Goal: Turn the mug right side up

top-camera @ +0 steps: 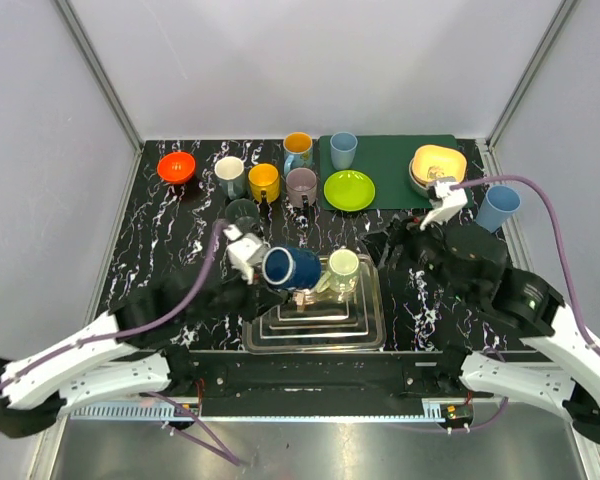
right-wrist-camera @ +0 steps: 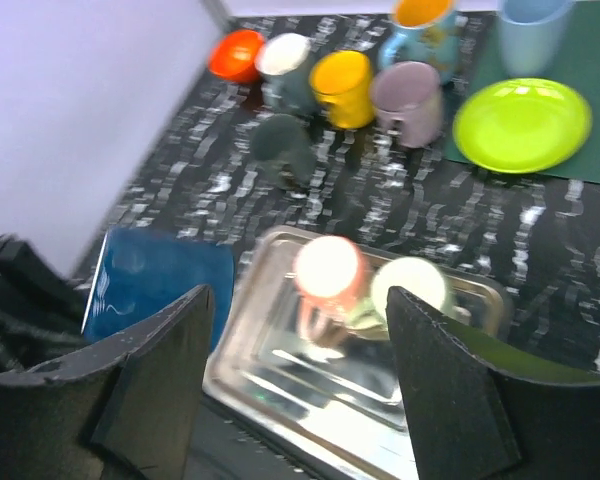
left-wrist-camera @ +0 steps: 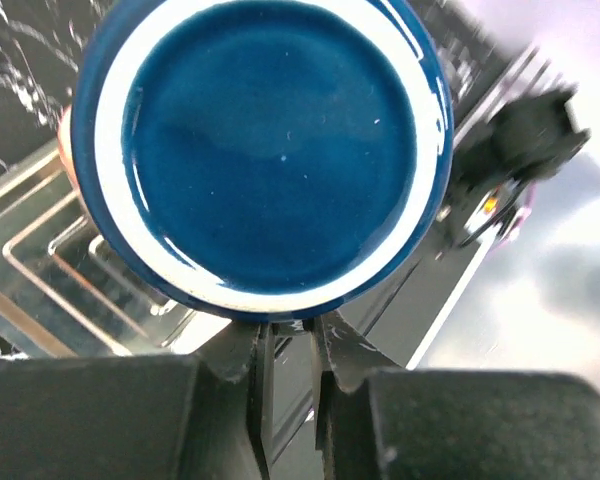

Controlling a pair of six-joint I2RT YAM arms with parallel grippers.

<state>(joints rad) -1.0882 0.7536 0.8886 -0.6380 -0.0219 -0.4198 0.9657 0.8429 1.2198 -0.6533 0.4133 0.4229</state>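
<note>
Now the blue mug hangs tilted above the left end of the clear tray, its white-ringed base turned up and toward the left arm; that base fills the left wrist view. The left gripper sits just beneath it, fingers drawn nearly together and apparently clamped on the mug, though the contact itself is hidden. In the tray a pale green mug stands just right of the blue one. The right gripper hovers over the tray's right side, jaws spread wide and holding nothing. Behind stand a dark green mug, a yellow mug and a green plate.
</note>
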